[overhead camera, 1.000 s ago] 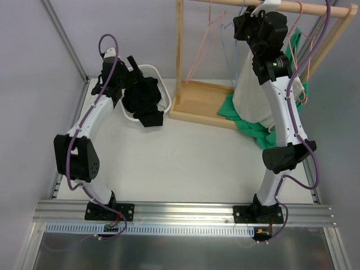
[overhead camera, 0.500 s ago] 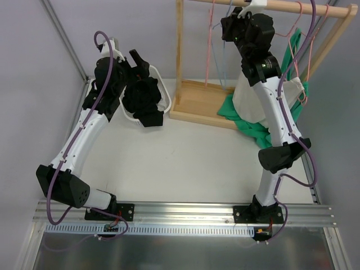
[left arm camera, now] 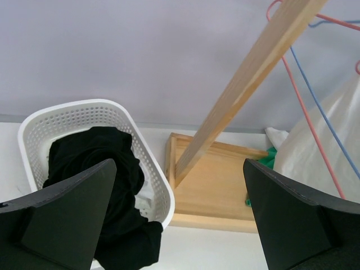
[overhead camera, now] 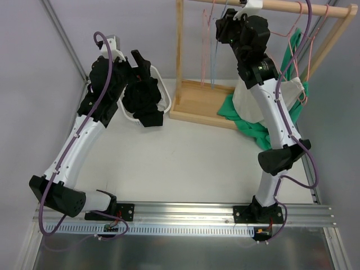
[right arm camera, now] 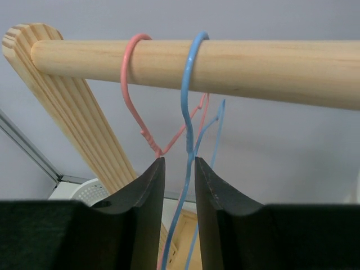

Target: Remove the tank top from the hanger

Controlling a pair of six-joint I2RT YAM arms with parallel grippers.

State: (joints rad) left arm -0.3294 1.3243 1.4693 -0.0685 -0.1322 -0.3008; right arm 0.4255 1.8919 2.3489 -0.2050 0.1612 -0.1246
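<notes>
A white tank top (overhead camera: 247, 98) hangs low at the wooden rack, mostly behind my right arm; its top is hidden, and it shows at the right edge of the left wrist view (left arm camera: 326, 146). My right gripper (overhead camera: 222, 25) is up at the rod (right arm camera: 253, 67). Its fingers stand a narrow gap apart around the neck of a bare blue hanger (right arm camera: 188, 101), and the wire rests against the right finger (right arm camera: 211, 180). A bare pink hanger (right arm camera: 130, 84) hangs just left of it. My left gripper (overhead camera: 138, 59) is wide open and empty above the basket.
A white basket (overhead camera: 163, 93) at the back left holds black clothes (overhead camera: 143, 98). A green cloth (overhead camera: 253, 132) lies over the rack's wooden base (overhead camera: 199, 104). The rack's post (overhead camera: 180, 50) stands between basket and hangers. More pink hangers (overhead camera: 301, 34) hang at the rod's right end.
My right gripper moved left along the rod, and the blue and pink hangers shifted left with it. My left arm straightened and rose, its gripper staying over the basket.
</notes>
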